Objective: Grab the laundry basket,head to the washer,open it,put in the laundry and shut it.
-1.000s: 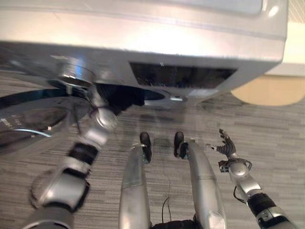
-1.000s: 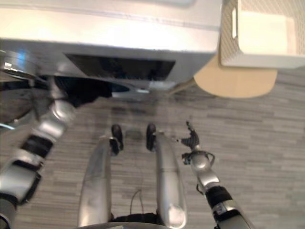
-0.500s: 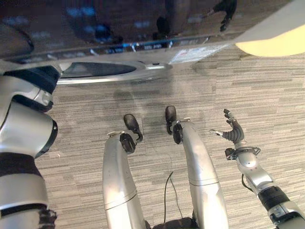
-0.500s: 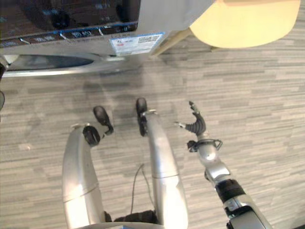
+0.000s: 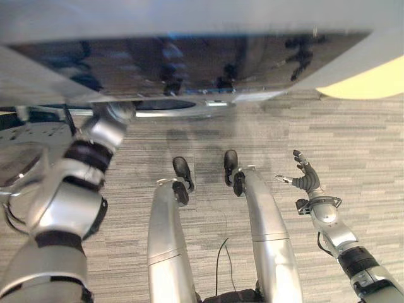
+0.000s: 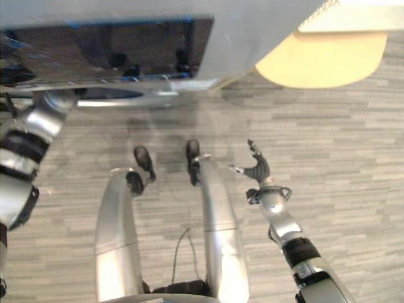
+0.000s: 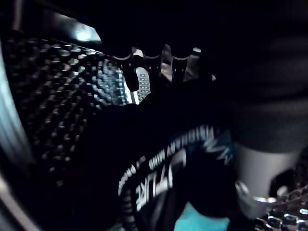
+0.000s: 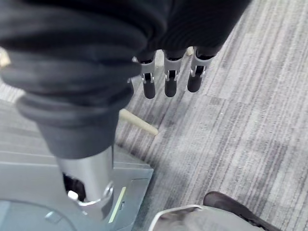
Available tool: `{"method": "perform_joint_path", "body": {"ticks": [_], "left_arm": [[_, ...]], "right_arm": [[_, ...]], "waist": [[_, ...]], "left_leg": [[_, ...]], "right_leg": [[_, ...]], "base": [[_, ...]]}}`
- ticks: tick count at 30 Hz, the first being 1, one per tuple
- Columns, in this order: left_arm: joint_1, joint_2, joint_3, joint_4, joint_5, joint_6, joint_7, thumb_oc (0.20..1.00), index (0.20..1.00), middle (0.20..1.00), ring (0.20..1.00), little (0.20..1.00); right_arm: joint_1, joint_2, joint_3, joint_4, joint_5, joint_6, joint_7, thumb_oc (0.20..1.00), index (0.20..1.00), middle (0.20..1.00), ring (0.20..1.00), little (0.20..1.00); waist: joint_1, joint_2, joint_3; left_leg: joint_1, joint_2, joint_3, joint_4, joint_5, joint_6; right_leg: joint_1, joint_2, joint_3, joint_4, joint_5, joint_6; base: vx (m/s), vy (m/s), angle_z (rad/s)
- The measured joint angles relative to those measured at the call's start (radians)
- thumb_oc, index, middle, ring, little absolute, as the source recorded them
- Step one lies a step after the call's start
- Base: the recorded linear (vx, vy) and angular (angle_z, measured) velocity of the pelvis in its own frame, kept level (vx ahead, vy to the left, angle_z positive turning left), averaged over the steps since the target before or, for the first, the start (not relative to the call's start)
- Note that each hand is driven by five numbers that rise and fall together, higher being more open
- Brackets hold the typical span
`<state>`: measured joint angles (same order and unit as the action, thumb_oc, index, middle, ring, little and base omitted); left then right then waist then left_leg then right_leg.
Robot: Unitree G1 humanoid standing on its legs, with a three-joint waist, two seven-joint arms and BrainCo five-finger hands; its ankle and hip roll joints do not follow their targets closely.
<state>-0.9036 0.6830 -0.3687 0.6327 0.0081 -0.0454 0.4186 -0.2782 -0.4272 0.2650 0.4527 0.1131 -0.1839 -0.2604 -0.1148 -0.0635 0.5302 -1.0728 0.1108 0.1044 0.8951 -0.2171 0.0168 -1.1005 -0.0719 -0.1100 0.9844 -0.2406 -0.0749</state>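
Note:
The silver washer (image 5: pixel 189 19) with its dark glossy front panel (image 5: pixel 189 63) stands before me. Its round glass door (image 5: pixel 28 148) is swung open at the left. My left arm (image 5: pixel 95 142) reaches under the panel into the opening (image 5: pixel 158 105). In the left wrist view my left hand (image 7: pixel 166 62) is inside the perforated drum (image 7: pixel 62 96), with a black printed garment (image 7: pixel 159 168) right against it. My right hand (image 5: pixel 307 183) hangs open and empty over the carpet at the right, its fingers (image 8: pixel 166 82) straight.
A round beige chair (image 6: pixel 322 57) stands right of the washer, with the white basket's edge (image 6: pixel 347 7) on it. One of its wooden legs (image 8: pixel 139 122) slants down by the washer's base (image 8: pixel 72 178). Grey striped carpet (image 5: pixel 353 139) covers the floor.
The view has shifted as my head moved. My left arm has pushed further into the washer's opening with the black garment. My right hand has stayed in place.

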Motion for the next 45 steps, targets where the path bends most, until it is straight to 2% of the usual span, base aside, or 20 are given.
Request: {"method": "perform_joint_path", "body": {"ticks": [1,2,3,7,9,16,18,21,26,30,33,34,36,37,39,40,41,42,44,45], "left_arm": [[0.188,-0.11,0.047,-0.044,-0.027,-0.021,0.009,1.0,1.0,1.0,1.0,1.0],[0.304,-0.165,0.051,-0.085,-0.043,-0.028,-0.002,1.0,1.0,1.0,1.0,1.0],[0.422,-0.21,0.107,-0.142,-0.047,-0.04,-0.009,1.0,1.0,1.0,1.0,1.0],[0.722,-0.305,0.126,-0.116,-0.108,-0.038,-0.047,1.0,1.0,1.0,1.0,1.0],[0.825,-0.335,0.146,-0.04,-0.117,-0.032,-0.07,1.0,1.0,1.0,1.0,1.0],[0.918,-0.366,0.21,0.157,-0.114,-0.017,-0.13,1.0,1.0,1.0,1.0,1.0],[0.934,-0.381,0.209,0.219,-0.112,-0.016,-0.154,1.0,1.0,1.0,1.0,1.0],[0.928,-0.384,0.205,0.273,-0.105,-0.009,-0.178,1.0,1.0,1.0,1.0,1.0],[0.909,-0.383,0.193,0.29,-0.073,0.001,-0.187,1.0,1.0,1.0,1.0,1.0],[0.807,-0.37,0.176,0.279,-0.071,-0.004,-0.177,1.0,1.0,1.0,1.0,1.0],[0.821,-0.362,0.186,0.269,-0.071,-0.014,-0.175,1.0,1.0,1.0,1.0,1.0],[0.835,-0.359,0.19,0.271,-0.071,-0.013,-0.175,1.0,1.0,1.0,1.0,1.0],[0.853,-0.378,0.184,0.272,-0.072,-0.012,-0.173,1.0,1.0,1.0,1.0,1.0],[0.865,-0.379,0.179,0.271,-0.072,-0.011,-0.173,1.0,1.0,1.0,1.0,1.0],[0.907,-0.391,0.179,0.27,-0.072,-0.011,-0.172,1.0,1.0,1.0,1.0,1.0],[0.914,-0.406,0.181,0.265,-0.073,-0.011,-0.169,1.0,1.0,1.0,1.0,1.0],[0.897,-0.413,0.178,0.239,-0.073,-0.012,-0.166,1.0,1.0,1.0,1.0,1.0],[0.901,-0.418,0.177,0.219,-0.073,-0.011,-0.165,1.0,1.0,1.0,1.0,1.0],[0.901,-0.417,0.169,0.164,-0.073,-0.009,-0.157,1.0,1.0,1.0,1.0,1.0],[0.903,-0.413,0.168,0.148,-0.073,-0.012,-0.153,1.0,1.0,1.0,1.0,1.0]], "right_arm": [[0.025,0.014,0.027,0.029,-0.006,0.008,-0.014,1.0,1.0,1.0,1.0,1.0],[0.054,0.033,0.025,0.05,-0.027,0.017,-0.017,1.0,1.0,1.0,1.0,1.0],[0.057,0.051,0.028,0.073,-0.036,0.026,-0.02,1.0,1.0,1.0,1.0,1.0],[0.067,0.078,0.013,0.125,-0.07,0.065,-0.02,1.0,1.0,1.0,1.0,1.0],[0.072,0.09,0.015,0.196,-0.087,0.087,-0.018,1.0,1.0,1.0,1.0,1.0],[0.131,0.111,-0.016,0.318,-0.113,0.124,0.011,1.0,1.0,1.0,1.0,1.0],[0.177,0.114,-0.025,0.357,-0.114,0.122,0.024,1.0,1.0,1.0,1.0,1.0],[0.213,0.115,-0.038,0.421,-0.116,0.136,0.03,1.0,1.0,1.0,1.0,1.0],[0.207,0.111,-0.03,0.443,-0.154,0.144,0.048,1.0,1.0,1.0,1.0,1.0],[0.213,0.116,-0.015,0.51,-0.154,0.149,0.056,1.0,1.0,1.0,1.0,1.0],[0.228,0.126,-0.015,0.53,-0.154,0.153,0.06,1.0,1.0,1.0,1.0,1.0],[0.225,0.128,-0.016,0.535,-0.154,0.15,0.061,1.0,1.0,1.0,1.0,1.0],[0.211,0.123,-0.024,0.552,-0.153,0.15,0.061,1.0,1.0,1.0,1.0,1.0],[0.204,0.124,-0.023,0.552,-0.153,0.15,0.063,1.0,1.0,1.0,1.0,1.0],[0.194,0.119,-0.022,0.554,-0.153,0.15,0.061,1.0,1.0,1.0,1.0,1.0],[0.192,0.115,-0.02,0.557,-0.153,0.148,0.056,1.0,1.0,1.0,1.0,1.0],[0.191,0.106,-0.021,0.582,-0.153,0.152,0.053,1.0,1.0,1.0,1.0,1.0],[0.193,0.105,-0.022,0.595,-0.153,0.159,0.053,1.0,1.0,1.0,1.0,1.0],[0.189,0.105,-0.025,0.599,-0.153,0.16,0.043,1.0,1.0,1.0,1.0,1.0],[0.191,0.106,-0.025,0.597,-0.153,0.16,0.042,1.0,1.0,1.0,1.0,1.0]], "waist": [[0.028,0.027,-0.071],[0.037,0.016,-0.137],[0.038,0.007,-0.158],[0.09,0.004,-0.167],[0.092,0.003,-0.17],[0.107,0.0,-0.197],[0.103,0.009,-0.236],[0.091,0.023,-0.291],[0.091,0.025,-0.313],[0.09,0.037,-0.306],[0.108,0.042,-0.307],[0.127,0.031,-0.311],[0.121,0.066,-0.311],[0.124,0.074,-0.307],[0.147,0.102,-0.307],[0.149,0.118,-0.303],[0.144,0.13,-0.298],[0.162,0.133,-0.299],[0.166,0.118,-0.288],[0.17,0.096,-0.284]], "left_leg": [[0.057,-0.008,-0.009,-0.067,0.017,-0.015],[0.077,-0.021,-0.01,-0.112,0.017,-0.013],[0.131,-0.026,-0.006,-0.175,0.04,-0.03],[0.411,-0.053,-0.008,-0.423,0.117,-0.035],[0.595,-0.062,-0.009,-0.583,0.18,-0.045],[0.879,-0.064,-0.009,-0.773,0.219,-0.041],[0.937,-0.071,-0.031,-0.807,0.218,-0.042],[0.979,-0.071,-0.026,-0.855,0.218,-0.041],[1.011,-0.083,0.025,-0.863,0.216,-0.03],[0.969,-0.068,0.023,-0.837,0.214,-0.005],[0.984,-0.06,0.016,-0.88,0.239,0.0],[0.98,-0.061,0.014,-0.895,0.253,-0.02],[0.949,-0.027,-0.023,-0.932,0.298,-0.032],[0.939,-0.017,-0.03,-0.94,0.312,-0.037],[0.898,0.011,-0.04,-0.94,0.326,-0.061],[0.86,0.017,-0.066,-0.911,0.351,-0.094],[0.82,0.019,-0.108,-0.916,0.373,-0.135],[0.817,0.023,-0.108,-0.936,0.334,-0.128],[0.814,0.013,-0.107,-0.928,0.223,-0.124],[0.815,-0.01,-0.105,-0.905,0.224,-0.114]], "right_leg": [[0.059,-0.002,-0.009,-0.049,-0.004,0.003],[0.074,-0.01,-0.011,-0.08,-0.025,0.006],[0.117,-0.01,-0.014,-0.135,-0.01,0.018],[0.373,-0.014,-0.034,-0.299,0.003,0.027],[0.535,-0.009,-0.052,-0.411,0.031,0.034],[0.81,0.023,-0.054,-0.596,0.077,0.04],[0.872,0.028,-0.045,-0.647,0.077,0.041],[0.903,0.039,-0.031,-0.701,0.099,0.063],[0.887,0.04,0.034,-0.693,0.145,0.1],[0.874,0.037,0.116,-0.676,0.138,0.118],[0.921,0.017,0.103,-0.661,0.094,0.161],[0.951,0.013,0.101,-0.736,0.079,0.144],[0.985,0.048,0.067,-0.869,0.144,0.135],[0.979,0.06,0.063,-0.881,0.176,0.129],[0.942,0.095,0.052,-0.874,0.176,0.108],[0.926,0.115,0.028,-0.857,0.177,0.104],[0.898,0.11,-0.01,-0.843,0.17,0.06],[0.88,0.117,-0.031,-0.81,0.171,0.03],[0.874,0.089,-0.071,-0.774,0.156,0.006],[0.879,0.064,-0.08,-0.775,0.134,-0.001]], "base": [[-0.02,-0.043,0.34],[0.01,-0.065,0.33],[0.02,-0.023,0.32],[0.09,-0.03,0.24],[0.09,-0.015,0.19],[0.11,0.053,-0.09],[0.11,0.095,-0.15],[0.05,0.164,-0.12],[-0.18,0.09,-0.55],[-0.18,-0.072,-0.01],[-0.11,-0.187,0.04],[-0.12,-0.148,-0.06],[-0.15,-0.144,0.19],[-0.29,-0.234,0.29],[-0.27,-0.18,0.18],[-0.21,-0.098,0.81],[-0.18,-0.09,0.94],[-0.18,-0.09,1.07],[-0.05,-0.044,0.77],[-0.05,-0.042,0.56]]}}
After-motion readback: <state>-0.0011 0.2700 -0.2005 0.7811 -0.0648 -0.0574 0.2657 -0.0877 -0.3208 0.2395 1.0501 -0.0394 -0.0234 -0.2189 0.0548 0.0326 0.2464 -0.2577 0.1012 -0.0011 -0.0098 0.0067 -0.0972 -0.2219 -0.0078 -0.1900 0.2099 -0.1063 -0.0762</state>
